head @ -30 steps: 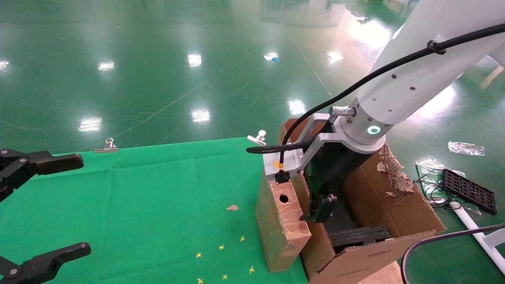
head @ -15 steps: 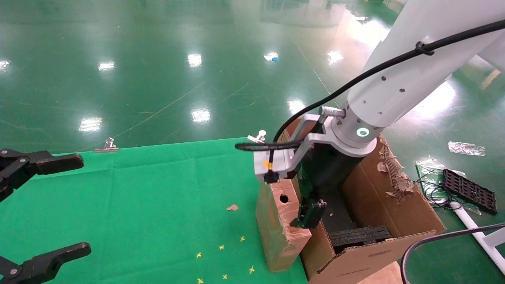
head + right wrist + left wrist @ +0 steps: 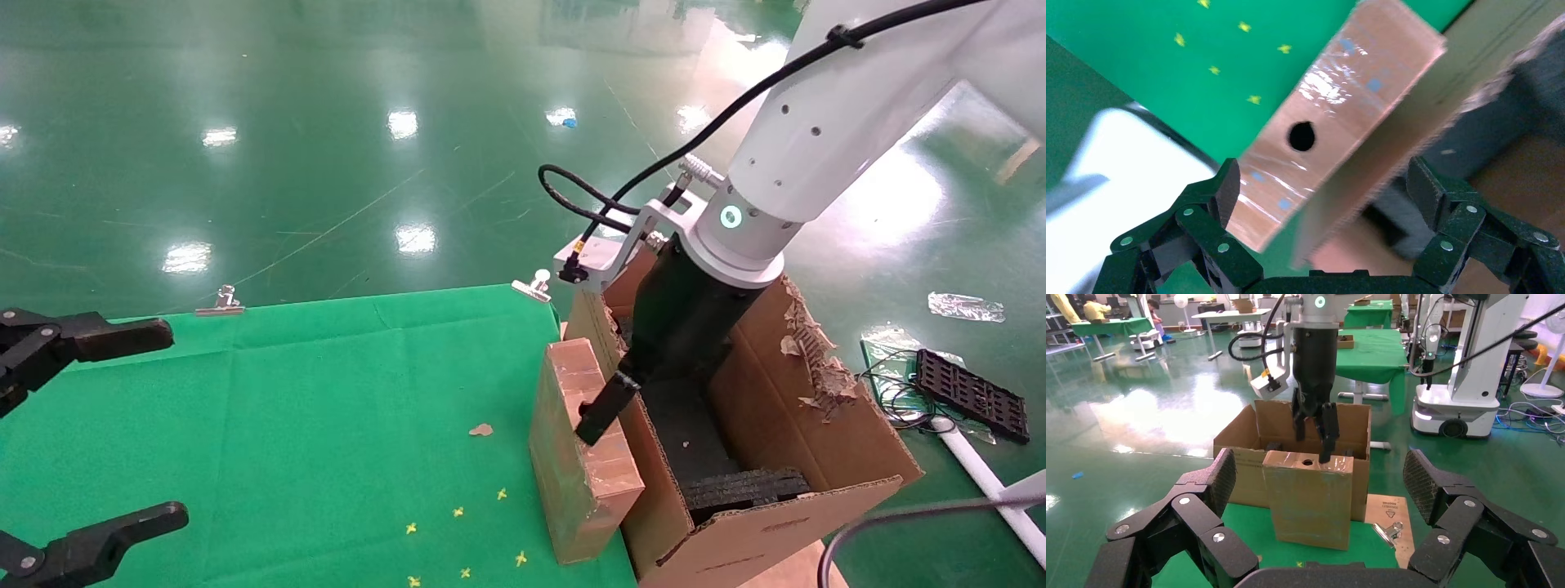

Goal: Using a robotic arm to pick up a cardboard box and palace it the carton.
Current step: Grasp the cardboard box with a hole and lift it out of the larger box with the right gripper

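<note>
The slim cardboard box (image 3: 582,457) stands on edge on the green cloth, leaning against the left wall of the carton (image 3: 760,523). The white robotic arm (image 3: 825,114) with its green ring reaches down over both. My right gripper (image 3: 609,404) is open. One black finger hovers over the box's top edge beside the round hole and the other is inside the carton. In the right wrist view the taped top edge with the hole (image 3: 1302,136) and the carton wall lie between the spread fingers (image 3: 1223,190). The left wrist view shows the box (image 3: 1309,502) and carton (image 3: 1242,435). My left gripper (image 3: 173,422) is open and parked at the far left.
Binder clips (image 3: 535,286) (image 3: 221,304) hold the green cloth (image 3: 327,392) at its far edge. A cardboard scrap (image 3: 481,429) and yellow marks lie on it. The carton's right flap is torn (image 3: 817,359). A black tray (image 3: 972,396) and cables lie on the floor at right.
My right wrist has swung, lifting the grey camera block up and back. The finger has moved from inside the carton to above the box's top, beside the hole. The box and left arm stayed put.
</note>
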Robot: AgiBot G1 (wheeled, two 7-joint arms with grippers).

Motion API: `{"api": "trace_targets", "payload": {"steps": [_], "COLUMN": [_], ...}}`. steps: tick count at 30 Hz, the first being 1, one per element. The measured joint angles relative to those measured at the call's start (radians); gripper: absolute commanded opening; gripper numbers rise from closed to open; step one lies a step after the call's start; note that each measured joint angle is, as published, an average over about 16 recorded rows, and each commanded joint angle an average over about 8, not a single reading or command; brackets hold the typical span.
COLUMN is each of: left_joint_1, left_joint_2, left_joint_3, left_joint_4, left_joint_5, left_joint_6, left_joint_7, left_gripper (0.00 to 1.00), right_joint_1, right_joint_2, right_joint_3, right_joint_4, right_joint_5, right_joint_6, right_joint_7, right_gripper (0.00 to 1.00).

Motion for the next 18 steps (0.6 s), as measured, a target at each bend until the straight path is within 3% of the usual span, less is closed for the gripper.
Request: {"api": "trace_targets", "payload": {"steps": [8, 9, 11, 14, 16, 18], "left_joint_1": [0.0, 0.0, 0.0, 0.0, 0.0, 0.0], "left_joint_2": [0.0, 0.0, 0.0, 0.0, 0.0, -0.001], "left_joint_3": [0.001, 0.001, 0.001, 0.001, 0.001, 0.001], "left_joint_4": [0.0, 0.0, 0.0, 0.0, 0.0, 0.0], "left_joint_5": [0.0, 0.0, -0.001, -0.001, -0.001, -0.001], "left_joint_6": [0.0, 0.0, 0.0, 0.0, 0.0, -0.001], "left_joint_7": [0.0, 0.0, 0.0, 0.0, 0.001, 0.001], "left_gripper": [1.0, 1.0, 1.0, 0.98, 0.87, 0.7], "right_joint_1": [-0.047, -0.052, -0.061, -0.072, -0.079, -0.084], "right_joint_2": [-0.047, -0.053, -0.065, -0.081, -0.09, -0.097], "right_joint_3": [-0.046, -0.052, -0.063, -0.079, -0.087, -0.095], "right_joint_4": [-0.176, -0.191, -0.219, -0.251, -0.267, -0.278], "right_joint_5": [0.07, 0.075, 0.082, 0.09, 0.095, 0.099], "right_joint_6": [-0.005, -0.004, -0.003, -0.001, 0.0, 0.0], "right_joint_7": [0.031, 0.029, 0.026, 0.02, 0.014, 0.009], "right_gripper": [1.0, 0.96, 0.8, 0.42, 0.17, 0.02]}}
